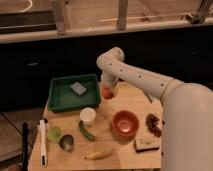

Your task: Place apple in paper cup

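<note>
1. Gripper (107, 89): hung at the end of the arm, over the wooden table (131, 102), just beside the right rim of the green tray (62, 102); fingers pinched the apple.
2. Apple (107, 94): held in the gripper, up and to the right of the paper cup, apart from it.
3. Paper cup (88, 115): stood upright in front of the tray.
4. Grey sponge (78, 88): lay in the tray.
5. Red-orange bowl (125, 124): stood right of the cup, grape bunch (153, 124) beside it.
6. Banana (99, 154): lay near the front edge.
</note>
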You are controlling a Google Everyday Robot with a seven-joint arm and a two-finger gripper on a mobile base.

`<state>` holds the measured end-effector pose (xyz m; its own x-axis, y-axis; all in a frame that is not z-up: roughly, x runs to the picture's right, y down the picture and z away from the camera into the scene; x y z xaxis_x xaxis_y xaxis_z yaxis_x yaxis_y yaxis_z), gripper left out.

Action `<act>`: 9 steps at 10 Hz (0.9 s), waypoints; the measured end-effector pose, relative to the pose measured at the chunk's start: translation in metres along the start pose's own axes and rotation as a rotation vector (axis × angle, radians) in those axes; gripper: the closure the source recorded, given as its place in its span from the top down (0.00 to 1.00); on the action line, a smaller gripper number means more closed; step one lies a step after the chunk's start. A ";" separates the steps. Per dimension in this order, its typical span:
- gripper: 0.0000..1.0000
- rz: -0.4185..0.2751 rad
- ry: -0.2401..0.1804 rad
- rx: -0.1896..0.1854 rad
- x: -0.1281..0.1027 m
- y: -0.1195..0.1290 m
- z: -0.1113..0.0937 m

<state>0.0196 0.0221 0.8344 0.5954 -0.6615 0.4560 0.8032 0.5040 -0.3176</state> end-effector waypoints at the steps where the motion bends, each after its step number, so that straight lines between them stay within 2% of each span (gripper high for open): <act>1: 0.04 -0.016 0.002 -0.002 -0.006 -0.003 -0.001; 4: 0.04 -0.086 0.001 -0.018 -0.026 -0.005 -0.006; 6: 0.04 -0.142 -0.007 -0.022 -0.050 -0.013 -0.008; 9: 0.04 -0.191 -0.013 -0.024 -0.058 -0.014 -0.009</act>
<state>-0.0264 0.0482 0.8048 0.4319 -0.7364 0.5208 0.9019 0.3563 -0.2442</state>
